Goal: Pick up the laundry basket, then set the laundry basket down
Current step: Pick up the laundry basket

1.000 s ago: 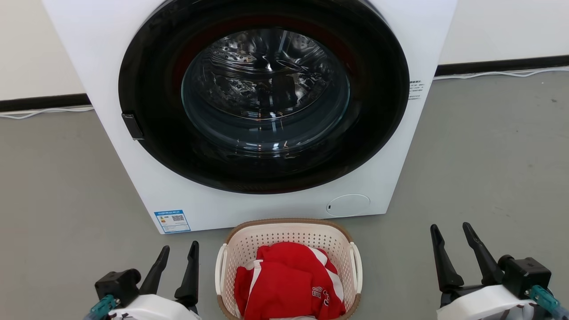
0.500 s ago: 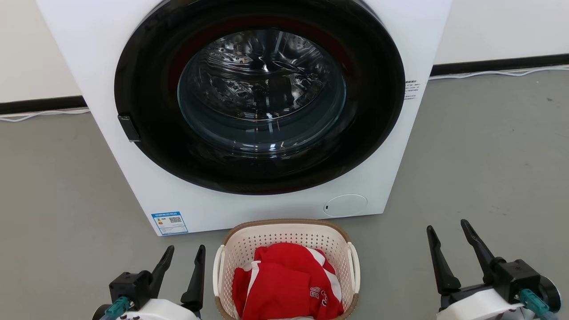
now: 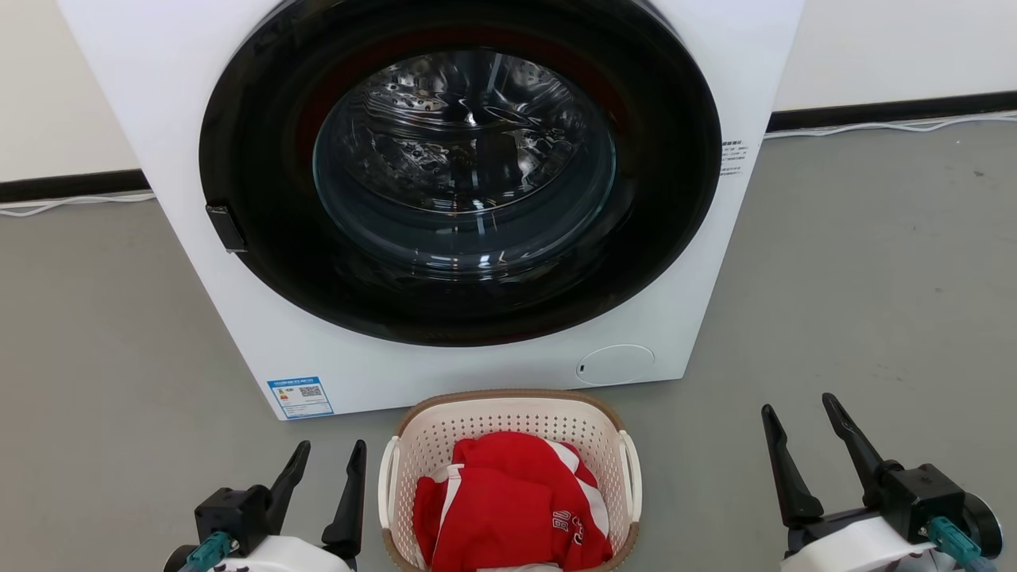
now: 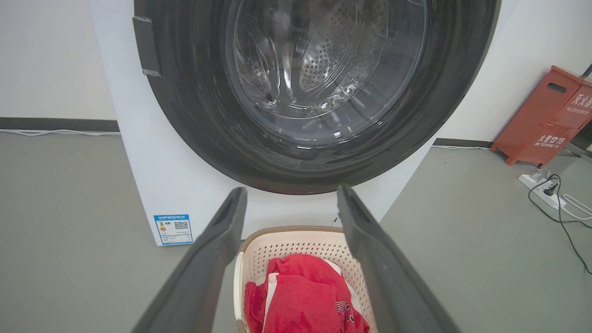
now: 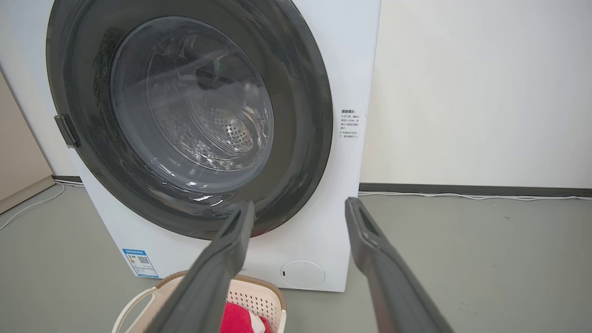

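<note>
grey floor — laundry basket before washer, white wall behind | left gripper spread | right gripper spread

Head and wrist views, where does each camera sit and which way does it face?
Head view: on the head, looking forward and down at washer and laundry basket; left claw, right claw at bottom corners.
Left wrist view: left wrist, facing the laundry basket; own fingers show.
Right wrist view: right wrist, facing the washer; own fingers show.
All three share washer and laundry basket.
</note>
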`<state>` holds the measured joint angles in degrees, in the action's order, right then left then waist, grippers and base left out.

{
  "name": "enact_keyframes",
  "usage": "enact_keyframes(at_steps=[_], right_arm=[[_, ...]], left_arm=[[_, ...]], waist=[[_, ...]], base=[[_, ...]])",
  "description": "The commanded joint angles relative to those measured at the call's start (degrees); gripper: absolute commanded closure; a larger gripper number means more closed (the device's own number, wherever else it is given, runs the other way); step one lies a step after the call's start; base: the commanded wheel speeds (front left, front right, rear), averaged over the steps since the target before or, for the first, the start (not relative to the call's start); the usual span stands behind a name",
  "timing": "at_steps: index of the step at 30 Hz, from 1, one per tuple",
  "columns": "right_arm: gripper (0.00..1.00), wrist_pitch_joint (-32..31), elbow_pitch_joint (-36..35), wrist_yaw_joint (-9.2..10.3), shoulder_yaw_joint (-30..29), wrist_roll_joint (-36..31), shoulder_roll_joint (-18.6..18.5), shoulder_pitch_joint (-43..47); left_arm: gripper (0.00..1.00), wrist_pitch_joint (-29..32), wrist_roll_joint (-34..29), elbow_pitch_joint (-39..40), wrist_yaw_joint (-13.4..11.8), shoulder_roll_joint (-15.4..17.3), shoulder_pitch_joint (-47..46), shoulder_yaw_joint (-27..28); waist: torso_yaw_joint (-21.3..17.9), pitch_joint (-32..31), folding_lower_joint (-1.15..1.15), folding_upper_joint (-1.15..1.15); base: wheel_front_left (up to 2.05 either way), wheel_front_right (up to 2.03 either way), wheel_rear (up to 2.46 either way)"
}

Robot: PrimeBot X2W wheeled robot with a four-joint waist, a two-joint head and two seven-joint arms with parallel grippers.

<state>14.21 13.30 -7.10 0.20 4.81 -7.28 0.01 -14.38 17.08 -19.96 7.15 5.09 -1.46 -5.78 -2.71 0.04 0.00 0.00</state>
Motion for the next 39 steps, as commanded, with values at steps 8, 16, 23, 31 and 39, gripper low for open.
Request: enact_keyframes(at_steps=[8, 16, 23, 31, 39], right_arm=[[0.0, 0.8, -1.3, -0.39, 1.2, -0.5, -0.7, -0.6], [0.0, 0.8, -0.5, -0.39, 0.2, 0.5, 0.3, -1.1], [0.0, 0.8, 3.1, -0.39, -0.5, 0.1, 1.1, -4.7], [0.0, 0.8, 13.9, -0.39, 0.2, -0.1, 1.8, -13.4], [0.0, -0.6, 27.3, -0.39, 0.2, 0.5, 3.0, -22.8]], left_arm=[[0.0, -0.6, 0.1, 1.0, 0.3, 0.5, -1.2, 1.6], [0.0, -0.6, 0.7, 0.2, 0.3, 0.5, -1.8, 1.5], [0.0, -0.6, 1.7, -3.5, 0.3, 1.2, -5.4, 0.0], [0.0, -0.6, 3.1, -13.3, 0.3, 2.5, -14.4, -2.9], [0.0, 0.2, 4.4, -25.2, 0.3, 3.1, -25.4, -6.5]], waist=[[0.1, 0.3, 0.0, 0.0], [0.2, 1.4, 0.0, 0.0], [0.5, 5.8, 0.0, 0.0], [0.7, 13.2, 0.0, 0.0], [1.1, 20.1, 0.0, 0.0]], base=[[0.0, 0.0, 0.0], [0.0, 0.0, 0.0], [0.0, 0.0, 0.0], [0.0, 0.0, 0.0], [0.0, 0.0, 0.0]])
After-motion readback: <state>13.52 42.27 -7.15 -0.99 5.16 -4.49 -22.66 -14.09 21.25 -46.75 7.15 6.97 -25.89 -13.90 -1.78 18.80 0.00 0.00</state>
